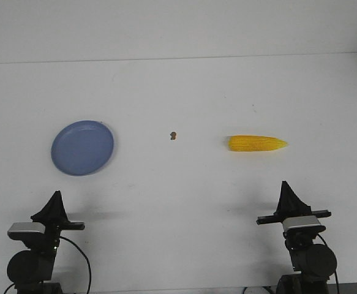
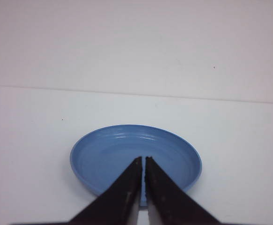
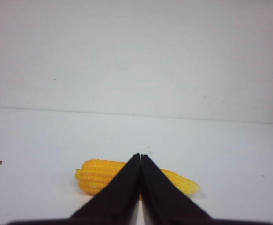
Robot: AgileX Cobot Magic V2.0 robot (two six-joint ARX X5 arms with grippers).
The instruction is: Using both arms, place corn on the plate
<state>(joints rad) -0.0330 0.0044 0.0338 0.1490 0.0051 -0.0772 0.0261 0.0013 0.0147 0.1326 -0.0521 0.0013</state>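
Starting from the parked pose, I am reading this as the opening step of the task: nothing is being carried yet. Front view: the corn (image 1: 257,144) is lying on its side on the white bench (image 1: 184,92), on the right, pointed tip facing outward to the right, while the plate (image 1: 82,147) is sitting bare well apart on the left, with a small brown speck (image 1: 174,135) between them. Both arms are resting at the near edge; the left claw (image 1: 56,197) is facing the plate and the right claw (image 1: 285,187) is facing the corn, neither touching anything. Left wrist view: the left claw (image 2: 142,161) is clenched, its tips nearly meeting, with the plate (image 2: 99,154) just beyond them. Right wrist view: the right claw (image 3: 140,157) is likewise clenched and gripping nothing, with the corn (image 3: 99,174) lying crosswise behind the tips. I am judging that the next move is calling for the right claw to spread, advance and descend across the cob's thick middle. The wrist views are showing the jaw state, which the front view is leaving unclear; the front view alone is showing the gap separating corn and plate.
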